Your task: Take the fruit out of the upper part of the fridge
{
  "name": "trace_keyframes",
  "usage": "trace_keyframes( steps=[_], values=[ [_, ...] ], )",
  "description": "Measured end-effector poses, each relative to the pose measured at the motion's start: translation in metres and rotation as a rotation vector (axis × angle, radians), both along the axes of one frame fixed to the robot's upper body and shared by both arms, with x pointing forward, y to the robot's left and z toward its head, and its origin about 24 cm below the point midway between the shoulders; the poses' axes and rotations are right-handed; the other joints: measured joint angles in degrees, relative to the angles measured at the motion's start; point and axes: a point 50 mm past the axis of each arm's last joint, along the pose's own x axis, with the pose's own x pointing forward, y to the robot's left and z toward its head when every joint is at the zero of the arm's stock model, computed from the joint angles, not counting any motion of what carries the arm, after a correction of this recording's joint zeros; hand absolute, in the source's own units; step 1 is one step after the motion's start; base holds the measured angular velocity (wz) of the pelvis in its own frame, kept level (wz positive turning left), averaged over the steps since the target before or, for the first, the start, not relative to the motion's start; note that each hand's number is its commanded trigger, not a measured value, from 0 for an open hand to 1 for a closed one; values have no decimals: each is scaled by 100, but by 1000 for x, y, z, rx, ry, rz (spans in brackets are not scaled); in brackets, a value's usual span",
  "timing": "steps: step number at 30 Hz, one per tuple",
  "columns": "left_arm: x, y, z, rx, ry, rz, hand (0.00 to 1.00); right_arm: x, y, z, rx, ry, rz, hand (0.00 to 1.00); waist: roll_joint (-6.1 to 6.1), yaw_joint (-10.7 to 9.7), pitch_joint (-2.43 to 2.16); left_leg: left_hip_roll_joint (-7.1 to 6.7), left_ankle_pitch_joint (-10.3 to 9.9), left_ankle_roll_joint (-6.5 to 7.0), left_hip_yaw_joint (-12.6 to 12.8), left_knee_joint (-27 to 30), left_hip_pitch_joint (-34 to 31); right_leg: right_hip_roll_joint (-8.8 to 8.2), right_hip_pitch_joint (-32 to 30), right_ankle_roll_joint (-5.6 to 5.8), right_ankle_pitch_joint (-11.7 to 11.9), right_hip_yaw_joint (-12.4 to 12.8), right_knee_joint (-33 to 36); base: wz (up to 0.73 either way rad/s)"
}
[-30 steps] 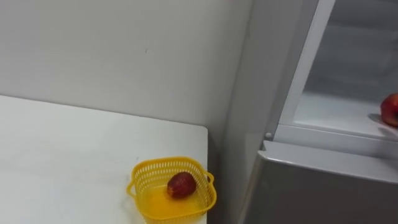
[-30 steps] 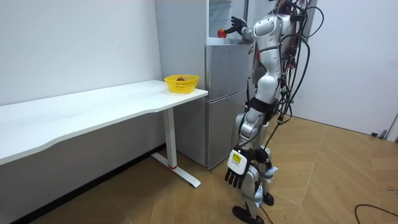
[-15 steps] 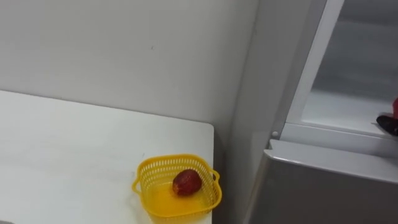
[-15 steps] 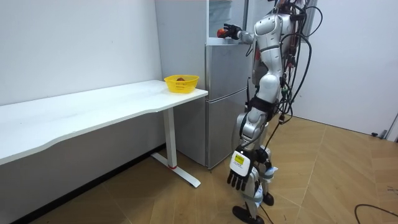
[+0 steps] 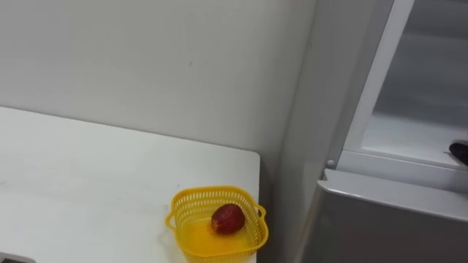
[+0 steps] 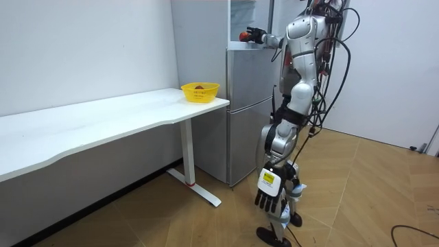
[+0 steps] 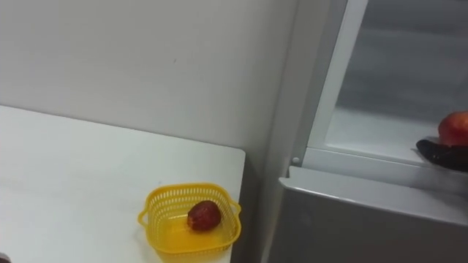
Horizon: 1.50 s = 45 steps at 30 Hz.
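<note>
Standing before the fridge (image 6: pixel 250 103), held right hand (image 6: pixel 256 34) at front edge of upper shelf (image 7: pixel 373 139), open beside red apple (image 7: pixel 455 128); roundish, no long axis or heading discernible. Hung left hand (image 6: pixel 267 199) slack-fingered beside leg.

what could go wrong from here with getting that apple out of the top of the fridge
The red apple sits near the front of the white upper fridge shelf, with the right robot hand against it at the view's edge; the hand is still open, so it might slip and fall.
The yellow plastic mesh basket stands at the white table's corner and already holds a dark red fruit; a clumsy drop-off could nudge it over.
</note>
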Motion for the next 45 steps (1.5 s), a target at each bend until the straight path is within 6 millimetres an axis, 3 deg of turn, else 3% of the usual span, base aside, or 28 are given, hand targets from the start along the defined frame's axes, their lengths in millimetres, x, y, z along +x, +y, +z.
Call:
trace_keyframes(
  steps=[1, 13, 25, 26, 27, 28, 29, 45],
  values=[
    [0, 0, 0, 0, 2, 1, 0, 0, 0, 0, 1, 1, 0, 100, -7, 0, 3, 0, 0, 0, -1, -7, -1, -1, -1, 0, 0, -8, 0, 0],
    [-4, 0, 0, -3, 17, 6, 0, -2, -4, -5, 8, 21, -11, 100, -4, 4, 3, -1, 1, -1, 21, 0, 2, -2, 4, -1, 0, -40, 2, 0],
    [-2, -1, -1, -4, 29, 15, 0, 2, -7, 5, 19, -2, -10, 99, 36, -7, 9, -1, 2, -3, -40, -5, -6, 3, 11, 0, 0, -75, -4, 1],
    [-2, -1, -1, -3, 27, 15, 0, 2, -7, 5, 20, -2, -10, 82, 35, -6, 8, -1, 2, -3, -41, -5, -7, 3, 11, 0, 0, -75, -4, 0],
    [-1, -1, -1, 0, 26, 15, 0, 2, -7, 5, 20, -2, -10, 71, 33, 0, 8, 0, 2, -3, -29, -11, -5, 3, 11, 0, 0, -73, -4, 0],
    [-1, -1, 0, 3, 25, 14, 0, 2, -7, 5, 20, -2, -9, 29, 28, -1, 7, 1, 2, -3, -22, -12, -5, 2, 11, 0, 0, -72, -4, 0],
    [-1, -1, 0, 5, 24, 14, 0, 2, -7, 5, 20, -2, -10, 0, 25, -1, 6, 2, 2, -3, -21, -11, -4, 2, 11, 0, 0, -69, -4, 0],
    [1, 1, 0, 5, 14, 9, 0, 5, -2, 7, 2, -5, 0, 0, -28, -58, -13, -6, 2, -3, -36, -12, -2, 1, 6, 0, 0, -65, -1, 0]
  ],
)
